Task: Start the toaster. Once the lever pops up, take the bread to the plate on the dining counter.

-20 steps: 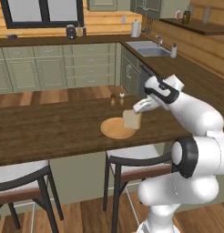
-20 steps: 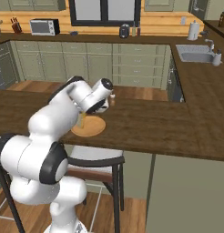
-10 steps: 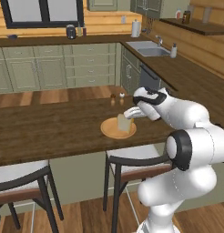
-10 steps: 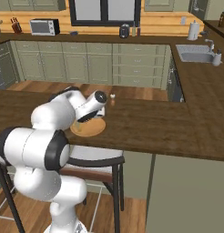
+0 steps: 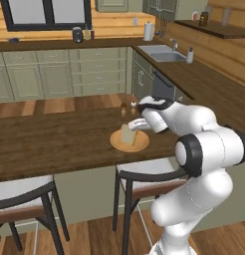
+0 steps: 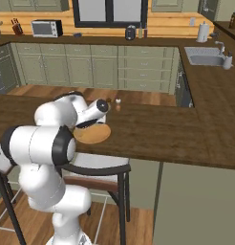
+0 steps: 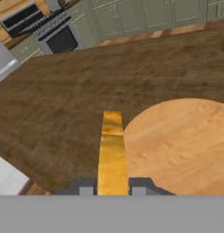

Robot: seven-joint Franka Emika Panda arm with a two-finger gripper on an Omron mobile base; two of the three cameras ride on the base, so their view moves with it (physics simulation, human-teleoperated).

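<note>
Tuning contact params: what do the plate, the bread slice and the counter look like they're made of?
Plate: looks like light wood, matte, faint grain streaks; could be tan ceramic.
Bread slice: toasted bread, golden-brown mottled edge, dull and porous-looking, held upright in the gripper.
Dining counter: dark brown wood, visible long grain, low sheen. All of it is rendered, so judged by texture alone.
</note>
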